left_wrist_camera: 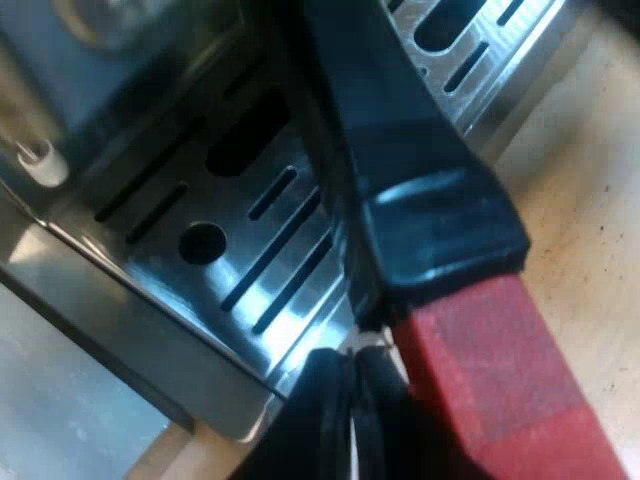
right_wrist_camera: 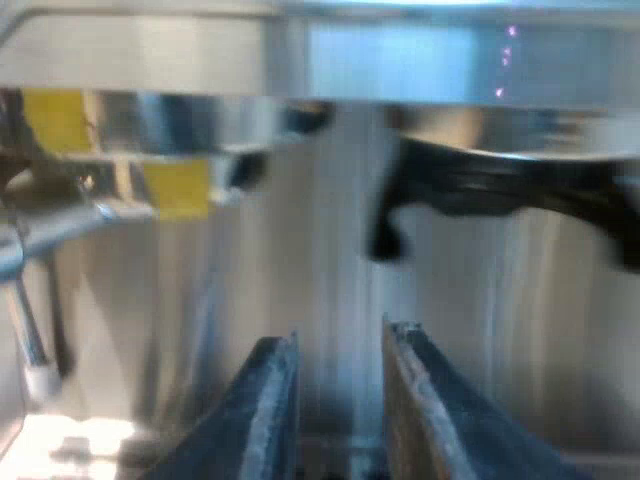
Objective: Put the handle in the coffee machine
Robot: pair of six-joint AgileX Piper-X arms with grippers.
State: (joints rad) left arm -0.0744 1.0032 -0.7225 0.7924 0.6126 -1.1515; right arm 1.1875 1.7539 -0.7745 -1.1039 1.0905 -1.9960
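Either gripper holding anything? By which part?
Right gripper open, holds nothing. Left gripper is beside the handle's red end; a hold can't be told.

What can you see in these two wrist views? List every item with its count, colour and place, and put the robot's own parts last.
espresso machine: one, shiny metal, facing the right gripper.
drip tray: one, silver with dark slots, at the machine's foot.
holder: one, dark, up under the machine's front.
handle: one, dark ending in red, reaching out over the drip tray.
steam wand: one, metal with a white tip, at the machine's front.
table: one, pale and speckled, under the machine.
left gripper: one, black, beside the handle's red end.
right gripper: one, black, open, nothing between its fingers.
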